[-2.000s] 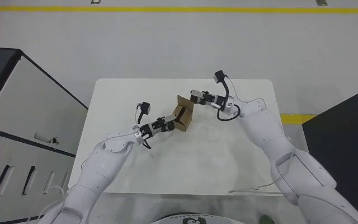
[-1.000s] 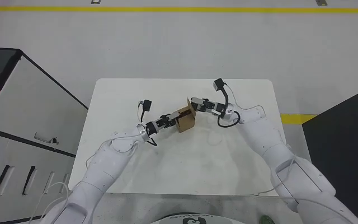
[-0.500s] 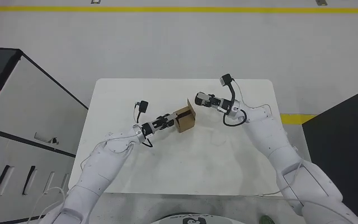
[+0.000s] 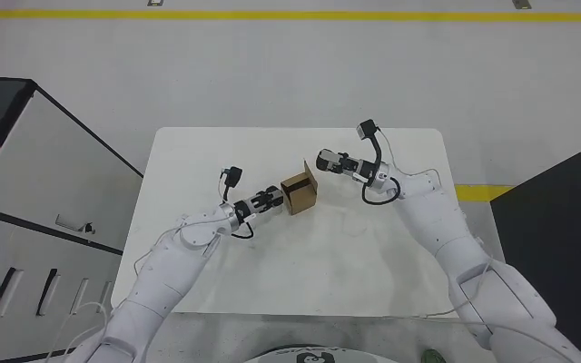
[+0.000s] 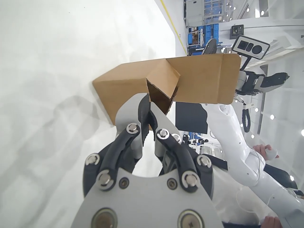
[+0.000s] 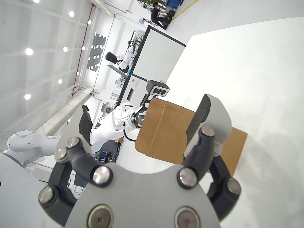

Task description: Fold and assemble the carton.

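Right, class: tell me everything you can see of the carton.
The carton is brown corrugated cardboard, partly folded into a box, standing on the table. One round-cornered flap stands up; one end gapes between flaps. The left gripper, jaws shut, pinches a flap edge there. The right gripper, jaws open, sits by the raised flap.

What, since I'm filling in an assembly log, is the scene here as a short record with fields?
surface: white table
carton: brown cardboard carton, mid-table, partly folded
flap: one flap standing up, not folded down
left gripper: left gripper shut on the carton's edge, on the side away from that flap
right gripper: right gripper open, facing the flap side, holding nothing
task state: carton not yet closed
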Robot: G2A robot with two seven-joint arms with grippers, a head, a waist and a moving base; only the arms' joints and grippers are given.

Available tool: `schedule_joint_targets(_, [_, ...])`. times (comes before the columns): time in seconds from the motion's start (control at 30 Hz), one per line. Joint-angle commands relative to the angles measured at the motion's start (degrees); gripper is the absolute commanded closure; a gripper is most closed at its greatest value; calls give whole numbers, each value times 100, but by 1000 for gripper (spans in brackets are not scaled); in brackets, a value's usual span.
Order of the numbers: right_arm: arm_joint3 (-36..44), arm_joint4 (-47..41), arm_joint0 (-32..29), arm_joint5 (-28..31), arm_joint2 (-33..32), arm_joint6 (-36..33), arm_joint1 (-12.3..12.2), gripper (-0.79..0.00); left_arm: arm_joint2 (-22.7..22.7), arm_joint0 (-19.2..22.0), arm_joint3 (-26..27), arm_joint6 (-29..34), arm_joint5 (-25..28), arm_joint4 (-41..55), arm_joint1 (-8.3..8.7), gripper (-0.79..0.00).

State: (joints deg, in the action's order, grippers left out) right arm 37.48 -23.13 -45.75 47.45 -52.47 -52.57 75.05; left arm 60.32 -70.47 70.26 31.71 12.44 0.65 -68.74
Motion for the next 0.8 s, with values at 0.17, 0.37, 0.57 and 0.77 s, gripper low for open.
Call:
schedule_joint_targets(0.17, [0,0,0,0,0,0,0,-785,-156,59,-74,-129,-236,-3,-65,0])
schedule_joint_targets(0.37, [0,0,0,0,0,0,0,-785,-209,78,-137,-316,-282,-52,-103,0])
schedule_joint_targets(0.57, [134,289,53,-58,-11,91,-31,-785,-212,83,-143,-326,-276,-79,-106,0])
schedule_joint_targets(0.77, [1170,1828,344,-1396,-165,-342,-315,-785,-212,83,-143,-326,-276,-79,-106,0])
